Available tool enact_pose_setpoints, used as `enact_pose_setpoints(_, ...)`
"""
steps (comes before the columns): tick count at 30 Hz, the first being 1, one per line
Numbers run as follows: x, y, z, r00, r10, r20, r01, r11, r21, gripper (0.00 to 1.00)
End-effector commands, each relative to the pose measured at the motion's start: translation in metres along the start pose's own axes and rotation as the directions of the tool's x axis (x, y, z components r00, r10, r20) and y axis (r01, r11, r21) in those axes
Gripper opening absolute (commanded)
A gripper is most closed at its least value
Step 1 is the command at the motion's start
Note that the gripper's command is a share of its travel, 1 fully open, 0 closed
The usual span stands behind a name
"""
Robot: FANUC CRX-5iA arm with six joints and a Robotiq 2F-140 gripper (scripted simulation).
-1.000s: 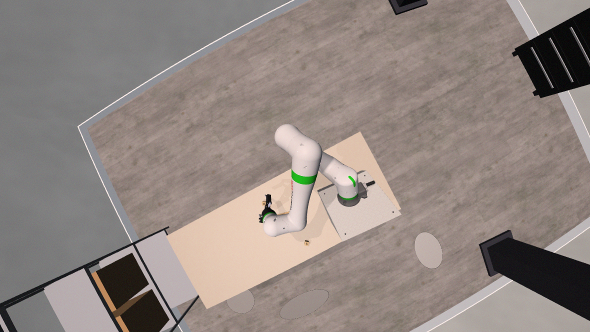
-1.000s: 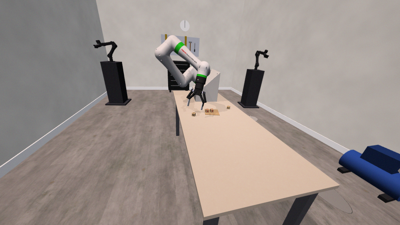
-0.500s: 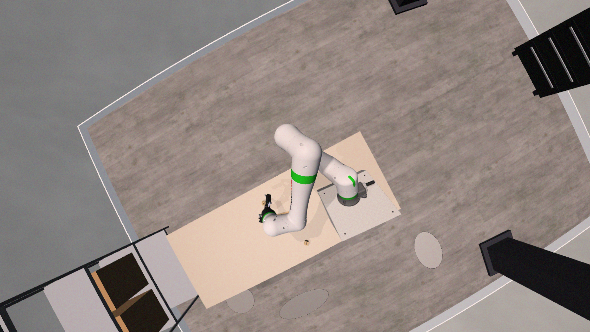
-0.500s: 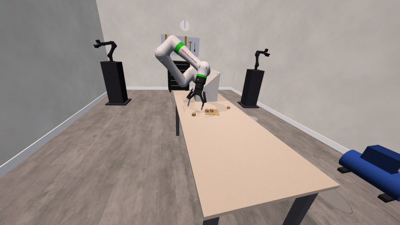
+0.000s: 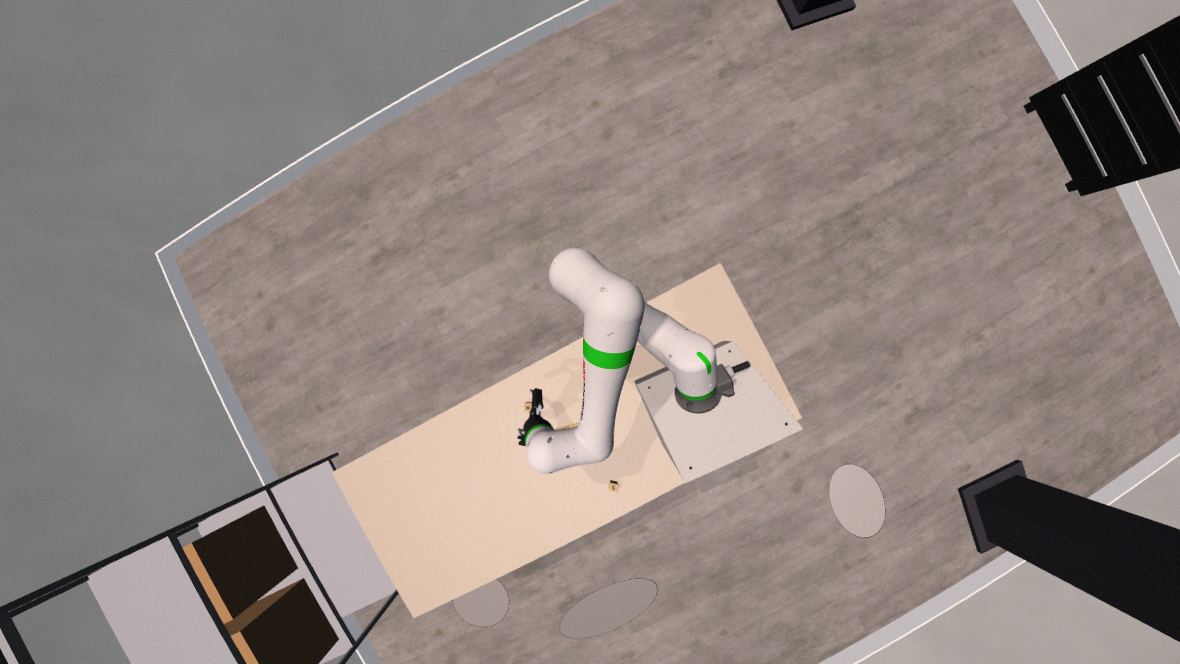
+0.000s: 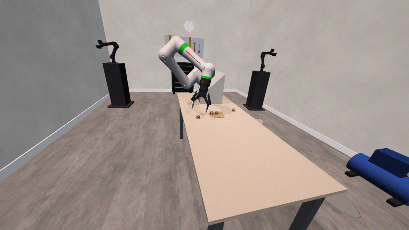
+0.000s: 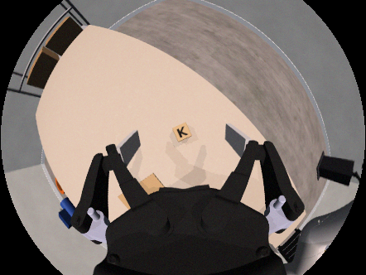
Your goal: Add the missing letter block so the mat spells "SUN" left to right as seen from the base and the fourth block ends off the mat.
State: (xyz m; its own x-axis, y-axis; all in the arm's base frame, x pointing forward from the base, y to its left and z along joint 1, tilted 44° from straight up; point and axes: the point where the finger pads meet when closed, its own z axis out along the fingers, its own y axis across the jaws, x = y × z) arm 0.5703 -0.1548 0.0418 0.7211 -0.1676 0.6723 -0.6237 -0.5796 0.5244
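Observation:
My gripper (image 6: 199, 108) (image 7: 182, 134) (image 5: 534, 407) is open and empty. It hangs a little above a wooden block marked "K" (image 7: 182, 132) (image 6: 198, 116), which lies on the table off the mat, near the table's left edge in the exterior view. The tan mat (image 6: 220, 116) (image 7: 149, 181) lies just right of it and carries two blocks with red letters (image 6: 211, 113) (image 6: 216, 113), side by side; I cannot read their letters. A fourth block (image 6: 233, 109) (image 5: 613, 485) lies alone on the table beyond the mat, its letter too small to read.
The long beige table (image 6: 243, 160) (image 5: 445, 512) runs away from the robot's grey base plate (image 5: 742, 421). A white wedge (image 6: 216, 85) stands at the table's far end. Black pedestals (image 6: 115, 84) (image 6: 257, 90) stand on the floor on both sides.

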Motion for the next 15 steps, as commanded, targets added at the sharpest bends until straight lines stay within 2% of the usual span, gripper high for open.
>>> enact_pose_setpoints(1, -0.002, -0.003, -0.002, 1.000, 0.000, 0.003, 0.000, 1.000, 0.001, 1.00)
enact_pose_setpoints(3, -0.013, -0.019, -0.010, 1.000, 0.000, 0.023, 0.000, 1.000, 0.007, 1.00)
enact_pose_setpoints(5, -0.037, -0.050, -0.027, 0.998, -0.002, 0.061, 0.001, 1.000, 0.017, 1.00)
enact_pose_setpoints(7, -0.037, -0.050, -0.027, 0.998, -0.002, 0.061, 0.001, 1.000, 0.017, 1.00)
enact_pose_setpoints(8, -0.053, -0.067, -0.038, 0.997, -0.005, 0.083, 0.003, 1.000, 0.022, 1.00)
enact_pose_setpoints(15, -0.102, -0.109, -0.070, 0.990, -0.018, 0.143, 0.013, 0.999, 0.032, 1.00)
